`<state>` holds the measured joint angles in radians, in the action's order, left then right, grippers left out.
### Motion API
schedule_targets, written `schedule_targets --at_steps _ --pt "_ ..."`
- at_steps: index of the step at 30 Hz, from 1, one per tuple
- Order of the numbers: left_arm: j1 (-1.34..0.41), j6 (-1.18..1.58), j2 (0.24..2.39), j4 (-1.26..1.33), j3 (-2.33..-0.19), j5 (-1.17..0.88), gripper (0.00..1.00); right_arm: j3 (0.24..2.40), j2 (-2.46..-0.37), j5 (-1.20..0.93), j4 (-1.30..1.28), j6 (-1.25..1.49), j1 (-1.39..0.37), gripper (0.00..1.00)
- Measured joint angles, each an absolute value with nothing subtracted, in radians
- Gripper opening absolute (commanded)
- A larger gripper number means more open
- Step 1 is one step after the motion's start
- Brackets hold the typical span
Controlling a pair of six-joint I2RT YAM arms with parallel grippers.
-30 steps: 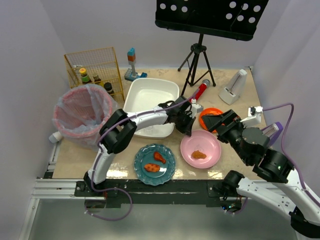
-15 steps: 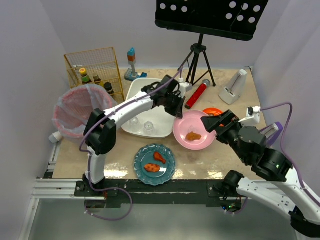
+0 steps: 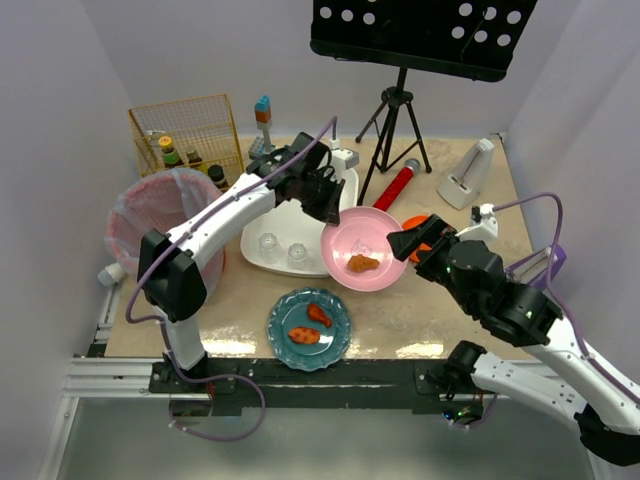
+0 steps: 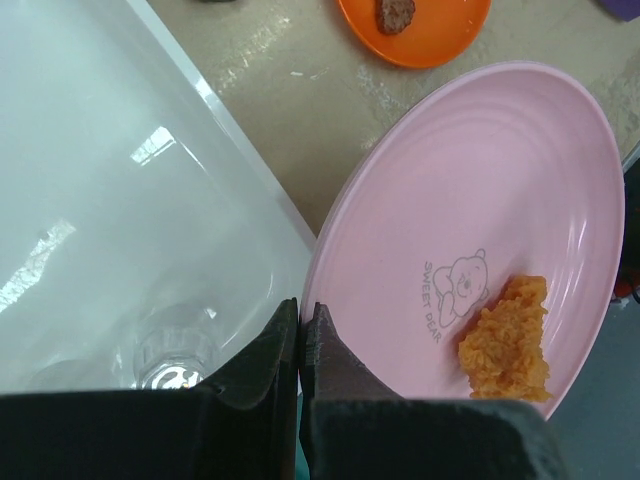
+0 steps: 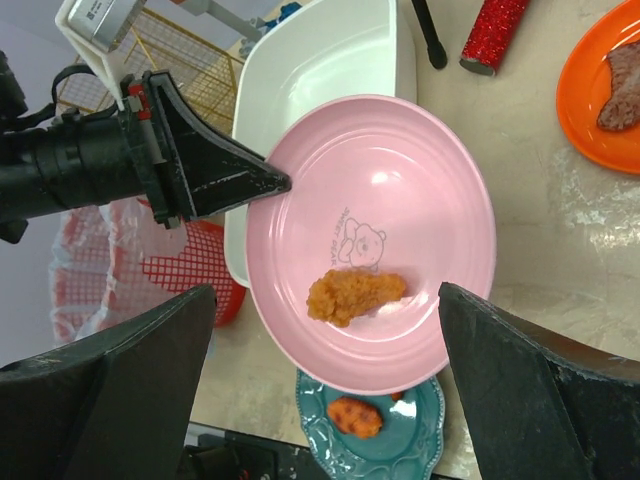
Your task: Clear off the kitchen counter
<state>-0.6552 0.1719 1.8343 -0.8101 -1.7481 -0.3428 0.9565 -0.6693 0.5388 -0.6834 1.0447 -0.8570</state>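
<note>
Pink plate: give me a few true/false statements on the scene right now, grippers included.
1. The left gripper has its jaws shut on the rim of the round pink plastic plate. True.
2. The pink plate is empty. False: one orange-brown fried nugget lies on it.
3. The right gripper grips the pink plate too. False: its jaws stand open, not closed on the plate.
4. The small orange plate rests on the beige stone-look kitchen counter, with a brown bit of food on it. True.
5. The teal plate sits inside the white rectangular tub. False: it is on the counter, outside the tub.
</note>
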Motion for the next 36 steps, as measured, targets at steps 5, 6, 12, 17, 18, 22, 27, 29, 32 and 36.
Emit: schedule_targets --at_steps 5,6,12,17,18,22,27,29,32,36 --pt "-0.655 0.162 1.819 -0.849 -1.748 -0.358 0.00 0.924 -0.704 0.530 -0.653 1.038 -0.857 0.98" --pt "-0.655 0.159 1.812 -0.858 -1.748 -0.361 0.00 0.917 -0.709 0.530 -0.652 1.037 -0.857 0.98" --pt "-0.653 0.133 1.751 -0.912 -1.750 -0.363 0.00 0.902 -0.731 0.532 -0.647 1.035 -0.857 0.98" --pt "-0.634 0.110 1.725 -0.942 -1.760 -0.364 0.00 0.902 -0.719 0.533 -0.646 1.035 -0.857 0.98" --pt "-0.628 0.110 1.723 -0.946 -1.760 -0.364 0.00 0.902 -0.717 0.532 -0.645 1.035 -0.857 0.98" --pt "-0.617 0.108 1.720 -0.960 -1.760 -0.369 0.00 0.888 -0.718 0.531 -0.623 1.031 -0.857 0.98" --pt "-0.615 0.095 1.696 -0.975 -1.760 -0.379 0.00 0.852 -0.727 0.506 -0.579 1.019 -0.857 0.97" --pt "-0.615 0.090 1.679 -0.975 -1.760 -0.392 0.00 0.840 -0.735 0.493 -0.554 1.010 -0.857 0.96" --pt "-0.615 0.087 1.654 -0.976 -1.760 -0.412 0.00 0.828 -0.751 0.472 -0.522 1.001 -0.857 0.88" --pt "-0.615 0.084 1.623 -0.975 -1.760 -0.437 0.00 0.816 -0.765 0.443 -0.472 0.986 -0.857 0.72"
